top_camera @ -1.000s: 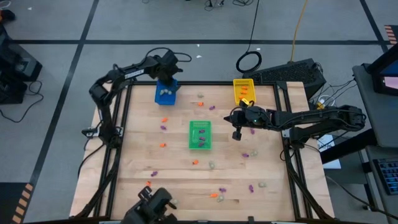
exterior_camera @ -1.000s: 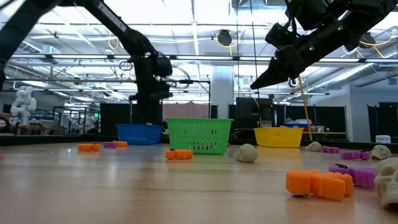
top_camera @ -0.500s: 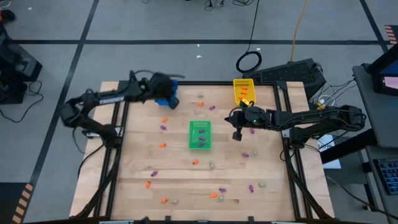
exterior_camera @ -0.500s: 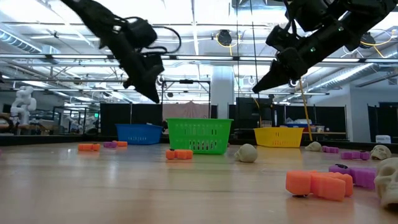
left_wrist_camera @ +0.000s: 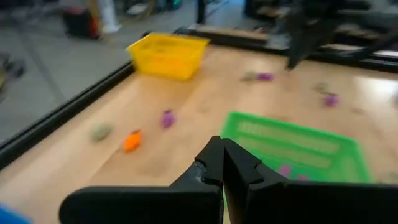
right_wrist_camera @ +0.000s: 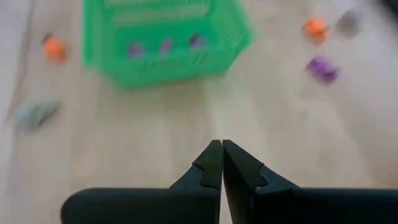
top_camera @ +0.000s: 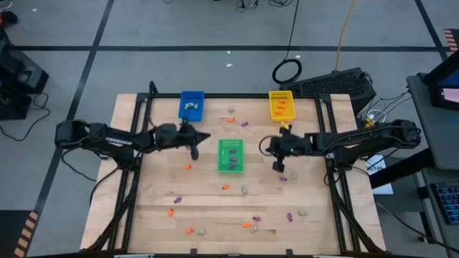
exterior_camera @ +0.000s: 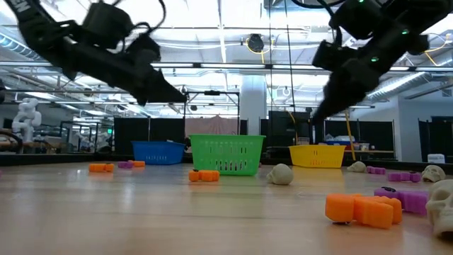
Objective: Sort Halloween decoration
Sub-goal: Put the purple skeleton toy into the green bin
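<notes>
Since a second ago my left arm has swung away from the blue plastic tray [top_camera: 191, 105] toward the green plastic tray [top_camera: 231, 155].

My left fingers [top_camera: 194, 149] are pressed together, holding nothing; my right fingers [top_camera: 278, 165] too. Small orange, purple and grey-white trinkets [top_camera: 224, 187] lie scattered on the wooden worktop [top_camera: 153, 190]. One purple trinket [top_camera: 188, 146] lies just beside my left fingers, so I think that arm is nearer. Behind is a big workshop.

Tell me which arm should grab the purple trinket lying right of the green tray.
Right. The right gripper hangs almost over the purple trinket, both on the same side of the green tray. The left gripper hangs on the tray's far side and would have to cross over it.
</notes>
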Robot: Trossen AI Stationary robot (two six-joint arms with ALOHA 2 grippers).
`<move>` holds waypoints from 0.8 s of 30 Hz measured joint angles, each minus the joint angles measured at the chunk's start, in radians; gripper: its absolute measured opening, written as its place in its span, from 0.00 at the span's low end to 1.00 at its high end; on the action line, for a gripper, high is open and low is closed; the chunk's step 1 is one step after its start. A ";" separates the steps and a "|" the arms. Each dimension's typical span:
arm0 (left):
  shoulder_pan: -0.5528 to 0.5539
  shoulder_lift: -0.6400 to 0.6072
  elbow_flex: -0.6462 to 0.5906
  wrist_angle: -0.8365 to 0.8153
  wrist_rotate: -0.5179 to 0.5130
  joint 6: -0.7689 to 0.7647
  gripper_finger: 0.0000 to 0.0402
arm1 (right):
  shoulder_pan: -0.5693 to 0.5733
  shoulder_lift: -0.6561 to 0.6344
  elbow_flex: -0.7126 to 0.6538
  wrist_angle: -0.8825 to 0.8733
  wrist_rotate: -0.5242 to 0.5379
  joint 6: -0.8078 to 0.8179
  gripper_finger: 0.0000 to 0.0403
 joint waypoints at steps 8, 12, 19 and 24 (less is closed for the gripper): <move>-0.146 0.000 -0.092 0.155 -0.022 0.037 0.00 | 0.210 0.000 0.043 -0.306 0.000 0.321 0.08; -0.199 0.000 -0.113 0.177 -0.111 0.055 0.00 | 0.274 0.005 0.043 -0.361 0.002 0.440 0.19; -0.253 0.000 -0.131 0.176 -0.181 0.054 0.00 | 0.302 0.094 0.043 -0.378 -0.032 0.465 0.32; -0.275 0.000 -0.131 0.176 -0.182 0.055 0.00 | 0.306 0.182 0.044 -0.374 -0.058 0.470 0.33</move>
